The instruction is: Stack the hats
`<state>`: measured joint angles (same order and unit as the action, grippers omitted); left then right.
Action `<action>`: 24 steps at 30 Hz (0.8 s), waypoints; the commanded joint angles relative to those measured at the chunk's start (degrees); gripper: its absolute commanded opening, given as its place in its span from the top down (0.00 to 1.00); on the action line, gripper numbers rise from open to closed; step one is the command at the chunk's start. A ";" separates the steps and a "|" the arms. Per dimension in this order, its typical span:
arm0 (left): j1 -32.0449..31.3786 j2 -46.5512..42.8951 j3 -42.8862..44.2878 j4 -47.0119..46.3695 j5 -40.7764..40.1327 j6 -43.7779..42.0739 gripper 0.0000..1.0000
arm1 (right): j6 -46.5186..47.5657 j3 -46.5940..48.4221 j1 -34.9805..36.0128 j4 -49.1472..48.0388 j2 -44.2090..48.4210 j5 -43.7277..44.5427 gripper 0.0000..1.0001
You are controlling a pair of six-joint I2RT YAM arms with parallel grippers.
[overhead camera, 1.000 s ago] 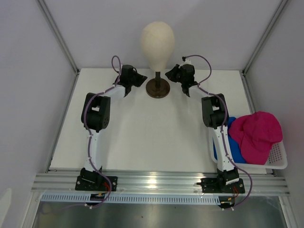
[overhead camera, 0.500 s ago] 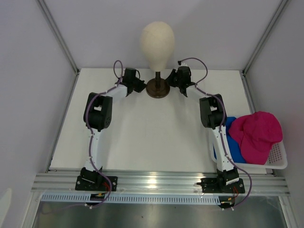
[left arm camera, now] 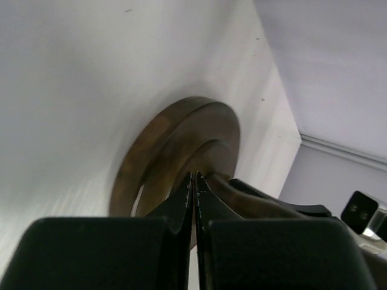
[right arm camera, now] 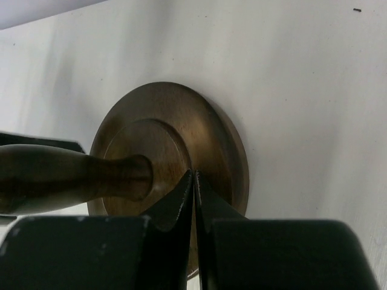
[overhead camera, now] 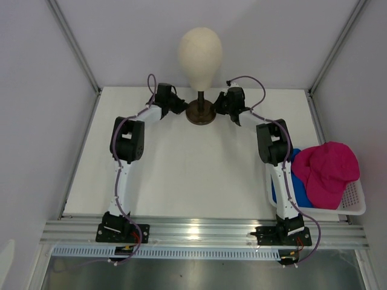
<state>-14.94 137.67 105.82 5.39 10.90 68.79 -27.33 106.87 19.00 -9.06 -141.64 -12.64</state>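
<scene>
In a white basket (overhead camera: 355, 206) at the near right of the table (overhead camera: 181, 169), just beside the right arm (overhead camera: 275, 151): a pink hat (overhead camera: 326, 169) on top, with blue hats (overhead camera: 299, 190) under it, too bunched up to count. Pink hat puffed up and spilling over the top of the basket. Blue hats tucked on the side near the arm, only a bit of them peeking out. Far at the back, in the middle: a cream head (overhead camera: 200, 51) on a thin dark post, standing up on a round brown stand (overhead camera: 201, 112). Well apart from the hats. Left arm (overhead camera: 124, 145) stretched out to the left side of the stand, right arm stretched out to the right side. Left jaws squeezed tight together with nothing between them, down low by the table, tips right at the stand. Right jaws squeezed tight together too, nothing between them, tips right at the other side of the stand, close to the bottom of the post. Touching the stand or not: too hard to tell.
</scene>
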 commanded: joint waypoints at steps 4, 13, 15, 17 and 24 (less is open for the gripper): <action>0.17 5.68 9.75 -4.50 7.65 -1.30 0.99 | -0.88 -1.31 1.65 1.76 1.01 -5.38 0.93; -0.97 10.61 15.73 -8.64 14.85 -2.61 0.99 | -2.20 -3.42 1.83 -0.61 1.90 -8.62 0.94; -1.32 10.96 16.00 -8.55 15.73 -4.71 0.99 | -2.37 -4.03 1.91 -0.61 2.25 -8.71 0.95; -1.50 11.39 16.52 -8.29 17.22 -5.51 0.99 | -2.72 -6.40 2.00 -1.39 2.77 -8.71 0.96; -2.20 13.33 19.86 -6.71 22.06 -8.14 0.98 | -5.79 -16.24 2.53 -5.00 7.25 -7.57 0.98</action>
<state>-15.20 150.74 122.50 -1.21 26.63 63.86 -31.55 94.54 20.23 -15.75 -136.09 -20.01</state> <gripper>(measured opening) 0.014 0.023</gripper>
